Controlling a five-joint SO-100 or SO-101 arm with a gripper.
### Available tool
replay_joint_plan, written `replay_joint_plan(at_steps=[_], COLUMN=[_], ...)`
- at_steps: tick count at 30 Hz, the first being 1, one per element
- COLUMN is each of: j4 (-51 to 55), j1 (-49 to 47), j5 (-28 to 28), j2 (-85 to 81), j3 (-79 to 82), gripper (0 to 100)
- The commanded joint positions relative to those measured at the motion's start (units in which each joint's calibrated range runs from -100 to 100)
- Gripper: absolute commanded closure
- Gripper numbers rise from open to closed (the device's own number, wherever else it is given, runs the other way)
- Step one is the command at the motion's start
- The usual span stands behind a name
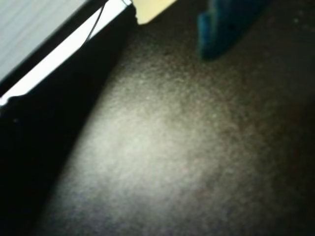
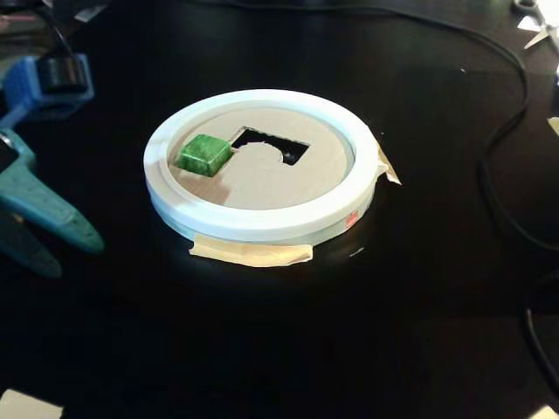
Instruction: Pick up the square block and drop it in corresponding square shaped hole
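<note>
We find no readable writing or brand marks in either view; a small red patch sits on the white rim (image 2: 262,223) at its lower right, too small to read.

In the fixed view, the round board (image 2: 271,179) lies centre frame: a flat tan face inside a thick, smooth white rim, fastened to the table (image 2: 349,332) with strips of beige tape (image 2: 253,253) at the lower edge and right side. The square block (image 2: 203,154), glossy mottled green, sits at the left of the tan face, just inside the rim; we cannot tell whether it rests in the square shaped hole or on the surface. Beside it to the right is a dark rectangular cutout (image 2: 275,145) with a curved notch.

The table is matte black, with open room below and right of the board. A black cable (image 2: 498,148) curves along the right edge.

The gripper (image 2: 52,240), teal plastic, enters at the left edge, well apart from the board. Its two pointed fingers (image 2: 48,214) are spread apart and hold nothing.

The wrist view is blurred: grainy dark surface, a teal finger (image 1: 226,24) at the top, a pale strip at upper left.
</note>
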Motion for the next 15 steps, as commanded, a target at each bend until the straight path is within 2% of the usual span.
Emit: replay_joint_plan(at_steps=[1, 15], j4=[-1.9, -1.9], j1=[0.0, 1.3], j5=[0.3, 0.0], j2=[-0.8, -0.8], j3=[-0.1, 0.0], gripper=[18, 18])
